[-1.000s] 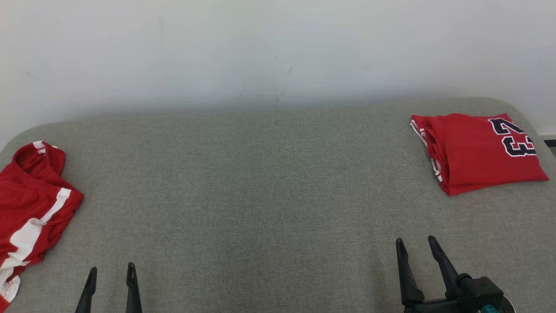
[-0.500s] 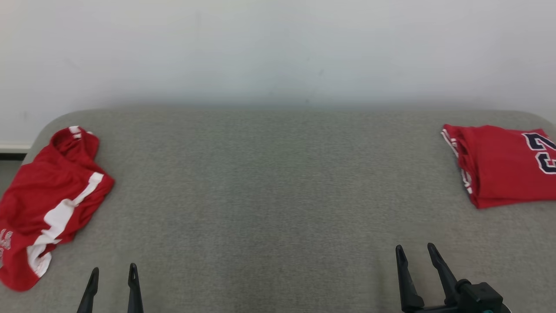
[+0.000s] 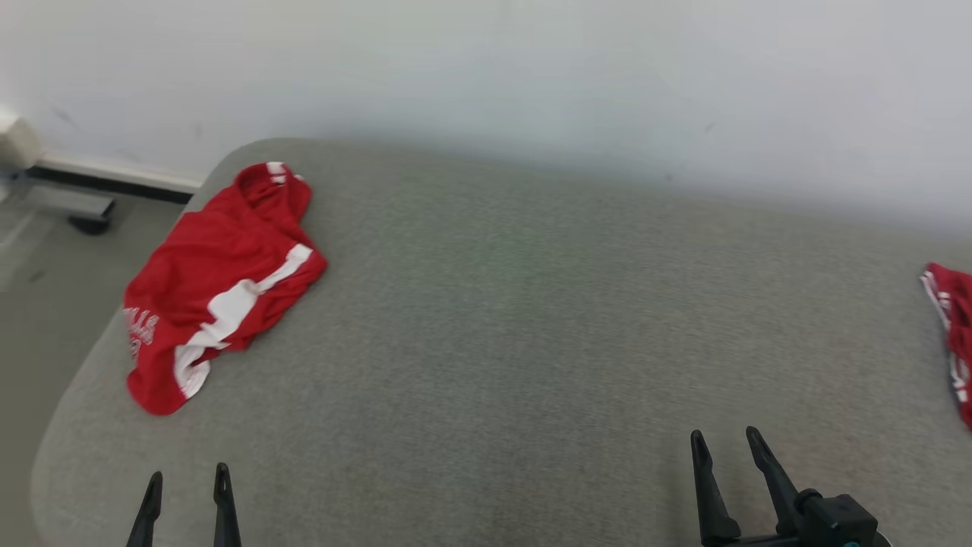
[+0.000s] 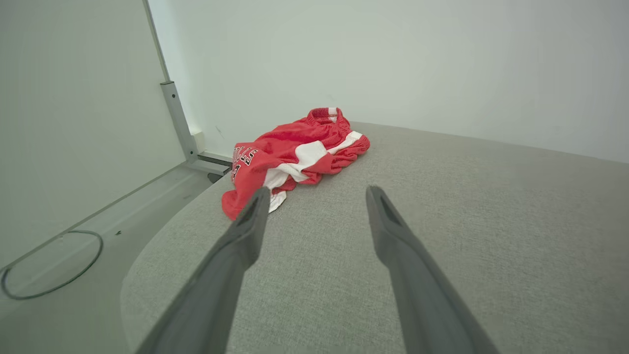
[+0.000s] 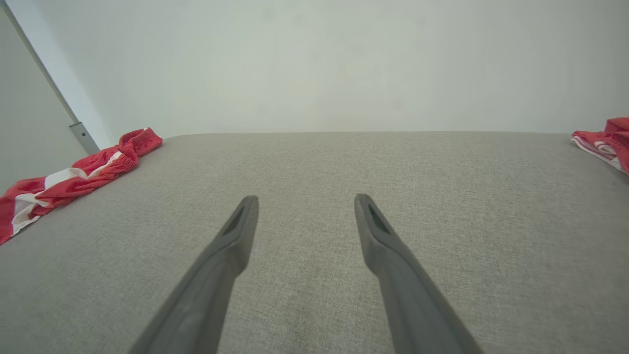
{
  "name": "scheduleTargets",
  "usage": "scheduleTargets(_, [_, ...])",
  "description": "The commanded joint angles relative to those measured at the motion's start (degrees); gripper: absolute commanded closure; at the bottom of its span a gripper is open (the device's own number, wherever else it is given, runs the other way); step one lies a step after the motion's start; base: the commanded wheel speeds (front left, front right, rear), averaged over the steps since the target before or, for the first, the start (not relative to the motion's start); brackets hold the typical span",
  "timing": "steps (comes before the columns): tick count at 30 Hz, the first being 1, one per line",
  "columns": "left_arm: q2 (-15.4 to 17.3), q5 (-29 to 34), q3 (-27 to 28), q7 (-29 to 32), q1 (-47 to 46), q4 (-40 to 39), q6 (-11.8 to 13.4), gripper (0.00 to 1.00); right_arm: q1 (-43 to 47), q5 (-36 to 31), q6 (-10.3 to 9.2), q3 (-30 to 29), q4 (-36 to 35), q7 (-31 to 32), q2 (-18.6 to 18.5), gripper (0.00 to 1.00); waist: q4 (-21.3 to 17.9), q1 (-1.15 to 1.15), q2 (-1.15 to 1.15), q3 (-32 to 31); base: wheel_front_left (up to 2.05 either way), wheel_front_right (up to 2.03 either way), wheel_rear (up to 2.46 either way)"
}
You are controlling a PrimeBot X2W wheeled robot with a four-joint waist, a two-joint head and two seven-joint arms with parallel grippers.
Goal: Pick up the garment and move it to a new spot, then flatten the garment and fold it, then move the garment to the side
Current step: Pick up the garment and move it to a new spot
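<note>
Grey cloth-covered table bears crumpled red shorts.

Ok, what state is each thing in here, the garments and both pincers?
Shorts: crumpled, not folded, lying at the left end of the table.
Other garment: cut off by the right edge of the head view; stacked layers, looks folded.
Left pincer: open, empty.
Right pincer: open, empty.
</note>
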Motion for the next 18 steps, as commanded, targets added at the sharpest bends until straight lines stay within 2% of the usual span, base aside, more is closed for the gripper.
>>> scheduleTargets(1, [0.1, -0.3, 0.2, -0.2, -0.1, 0.1, 0.3, 0.00, -0.3, -0.2, -0.15, 0.1, 0.0, -0.2, 0.2, 0.00, 5.6, -0.01, 0.00, 1.2, 0.00, 0.00, 0.00])
scheduleTargets(9, [0.0, -1.0, 0.8, -0.2, -0.6, 0.5, 0.5, 0.00, -1.0, -1.0, -0.15, 0.7, 0.0, -0.2, 0.2, 0.00, 10.2, -0.01, 0.00, 1.7, 0.00, 0.00, 0.00])
scheduleTargets(18, [-0.1, -1.2, 1.9, -0.2, 0.9, 0.3, 0.9, 0.00, -0.9, -1.6, -0.15, 1.0, 0.1, -0.2, 0.2, 0.00, 11.2, -0.01, 0.00, 1.3, 0.00, 0.00, 0.00])
